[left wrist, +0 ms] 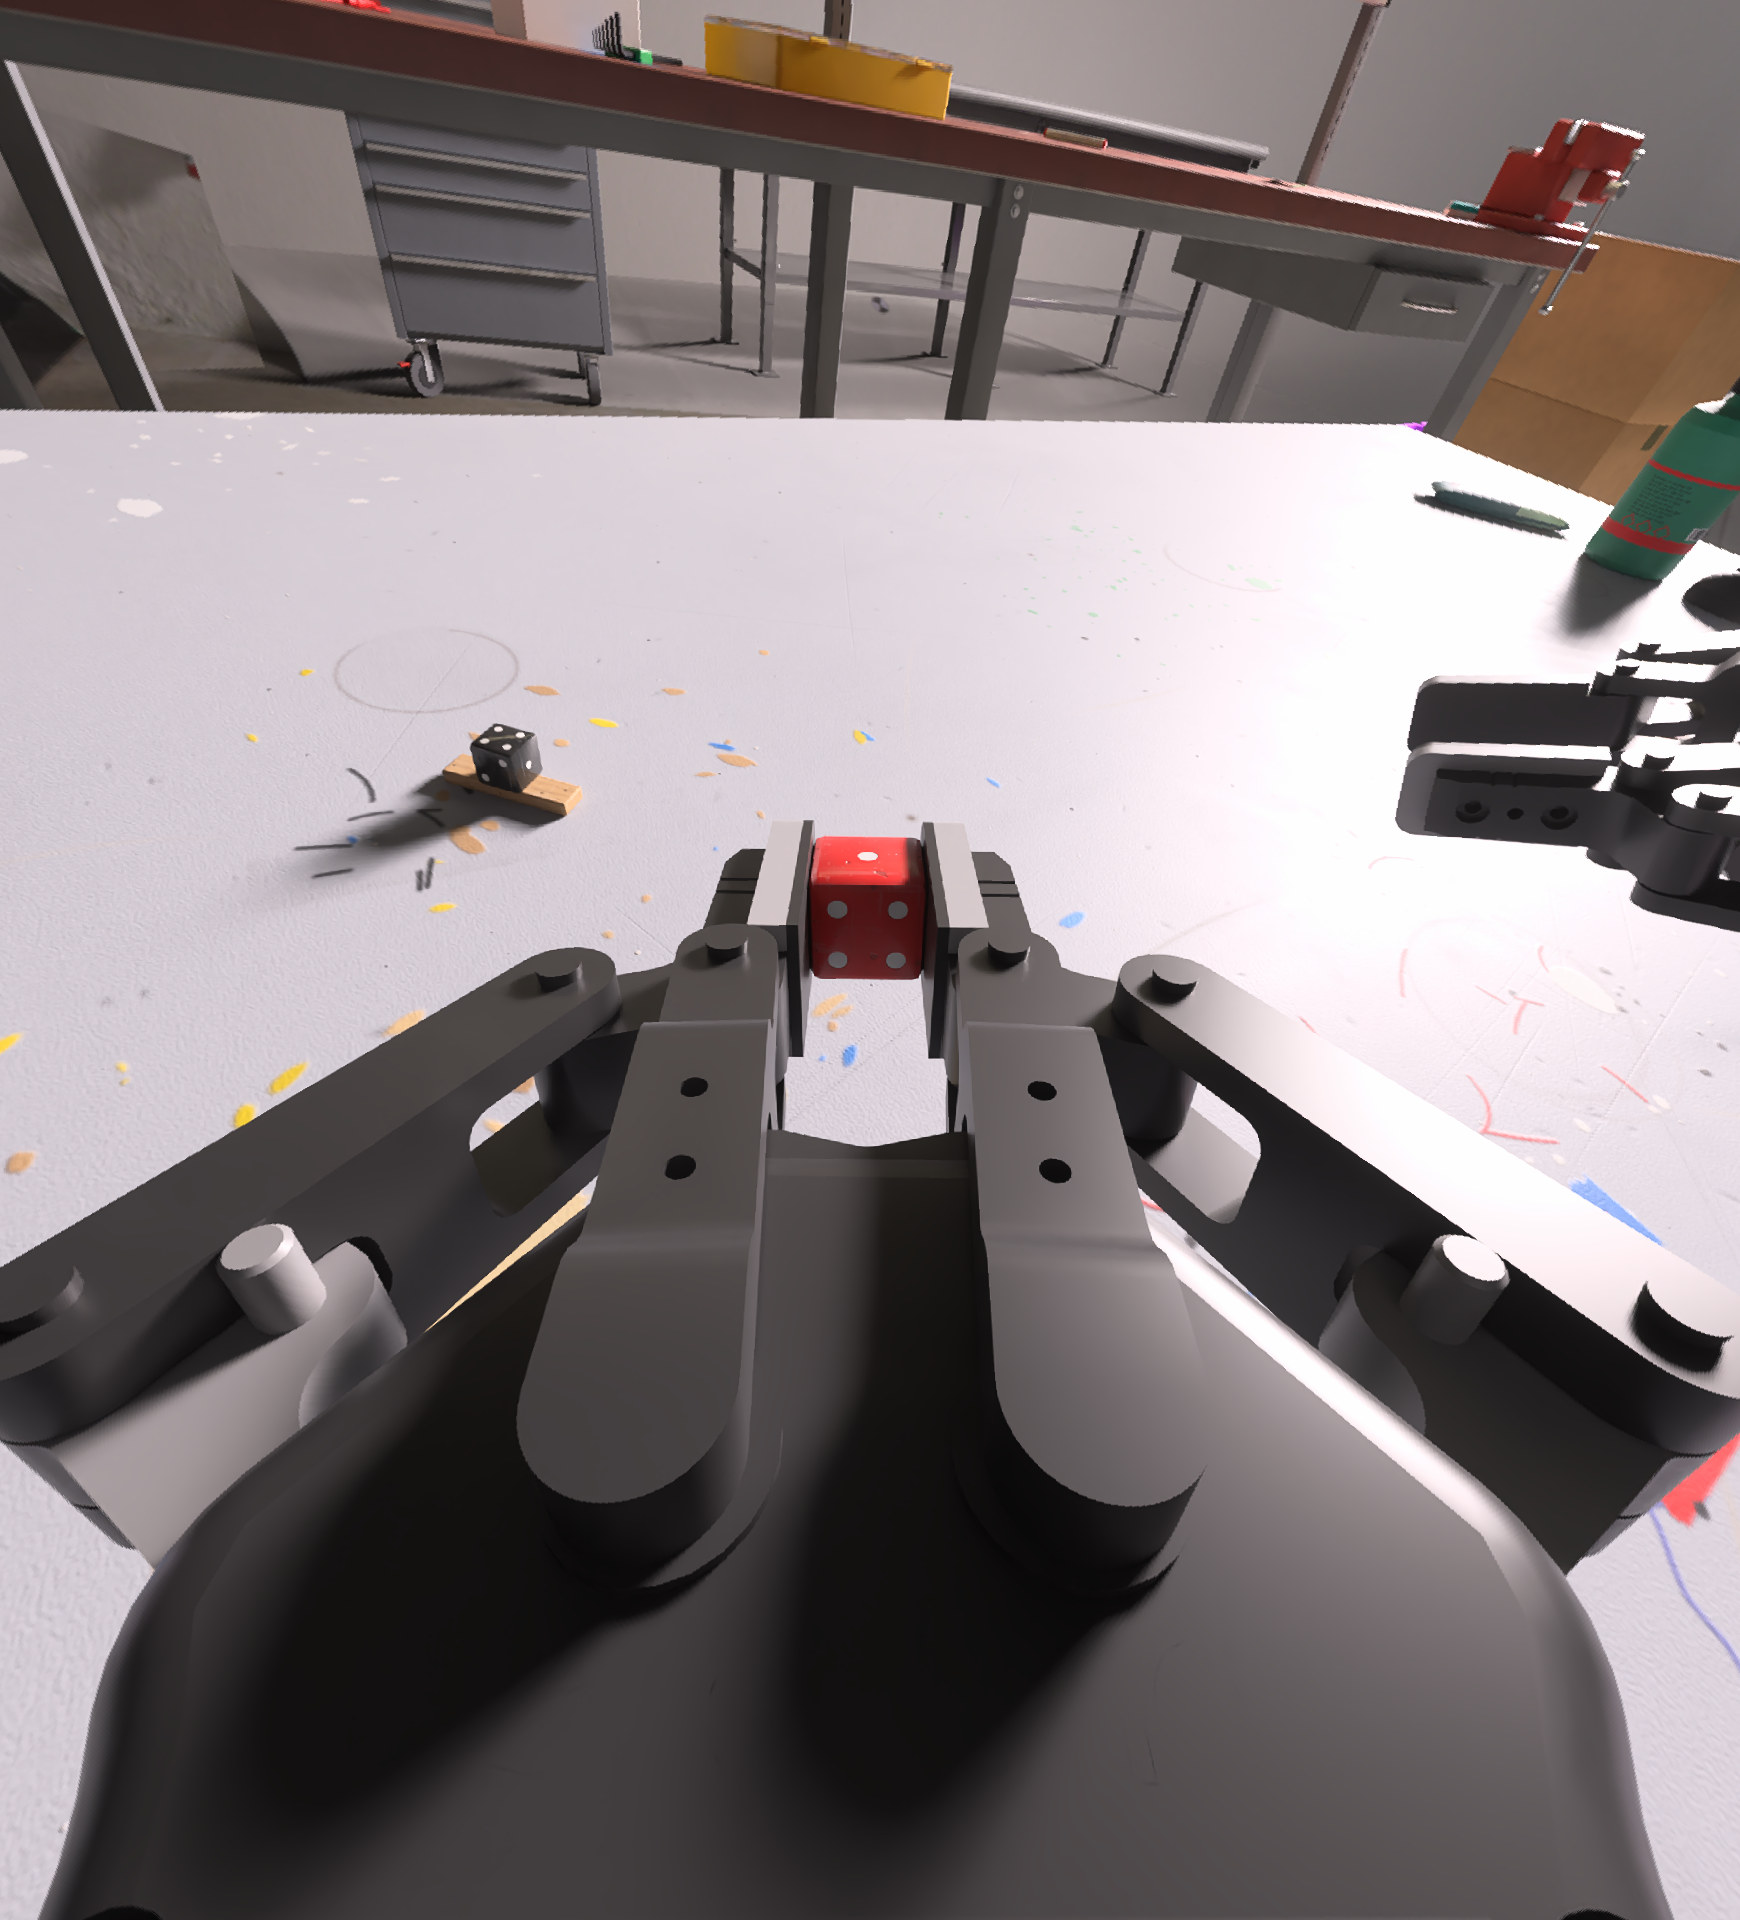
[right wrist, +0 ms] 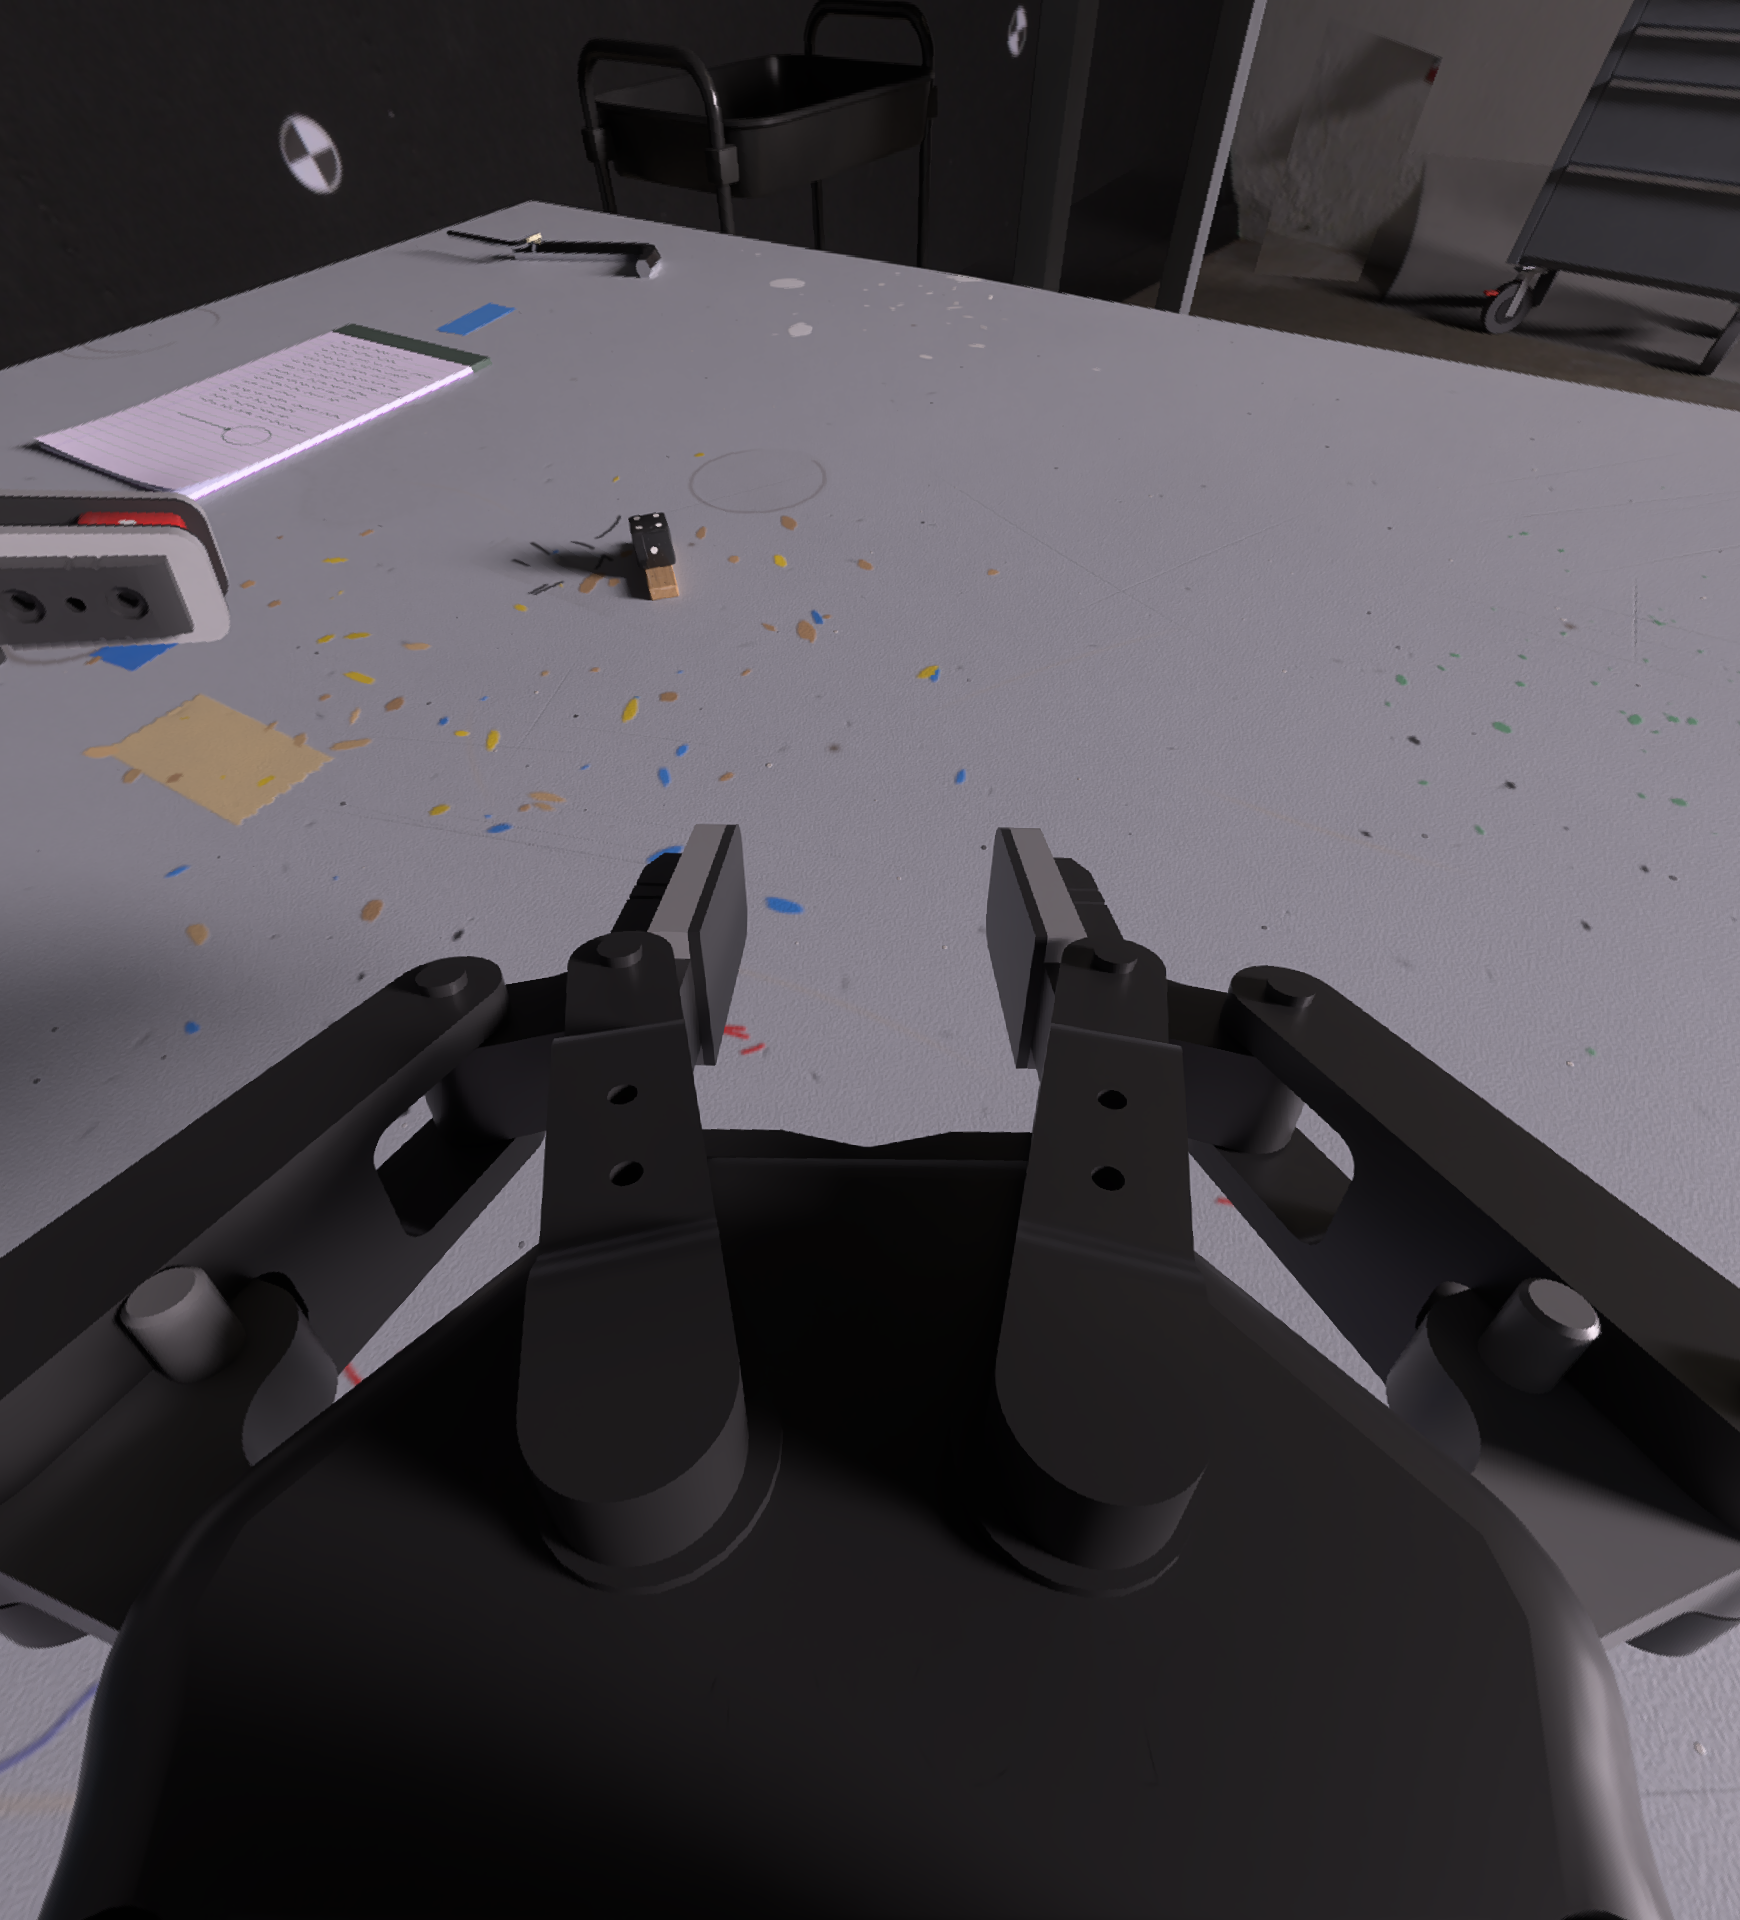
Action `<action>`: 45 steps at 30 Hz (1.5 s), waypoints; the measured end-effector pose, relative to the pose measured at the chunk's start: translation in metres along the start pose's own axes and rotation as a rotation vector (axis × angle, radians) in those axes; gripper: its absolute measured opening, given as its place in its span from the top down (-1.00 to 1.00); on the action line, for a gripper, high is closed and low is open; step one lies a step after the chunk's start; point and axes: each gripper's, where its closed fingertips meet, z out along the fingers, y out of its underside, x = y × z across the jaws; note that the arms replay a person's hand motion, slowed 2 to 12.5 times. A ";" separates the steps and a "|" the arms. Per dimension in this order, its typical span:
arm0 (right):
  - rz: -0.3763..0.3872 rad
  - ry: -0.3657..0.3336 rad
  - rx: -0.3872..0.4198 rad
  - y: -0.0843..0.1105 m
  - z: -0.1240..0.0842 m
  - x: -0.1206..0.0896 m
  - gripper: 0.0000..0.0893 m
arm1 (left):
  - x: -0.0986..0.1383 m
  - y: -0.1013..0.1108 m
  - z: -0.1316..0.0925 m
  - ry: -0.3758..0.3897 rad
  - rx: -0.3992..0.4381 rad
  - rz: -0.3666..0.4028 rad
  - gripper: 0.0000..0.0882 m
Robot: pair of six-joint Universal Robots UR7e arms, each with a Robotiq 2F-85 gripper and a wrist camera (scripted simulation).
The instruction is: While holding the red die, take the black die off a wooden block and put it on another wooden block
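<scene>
On the paint-flecked table, the right gripper hovers with its jaws parted and empty, well apart from the wooden block, free to fetch. The left gripper clamps the red die. The black die sits on that block. No second block shows.

Long brown-topped workbench, grey wheeled drawer cabinet, black cart by dark wall.

Dark grey pincer, seemingly matte.
</scene>
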 end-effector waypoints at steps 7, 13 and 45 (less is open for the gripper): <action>-0.010 0.008 -0.007 0.000 0.000 0.001 0.07 | 0.001 0.005 0.002 0.008 -0.008 -0.018 0.59; -0.016 0.019 -0.011 0.001 0.000 0.003 0.10 | 0.002 0.007 0.004 0.018 -0.015 -0.020 0.59; 0.005 -0.014 -0.040 0.013 0.003 -0.003 0.21 | 0.008 0.010 0.007 0.030 -0.039 0.033 0.59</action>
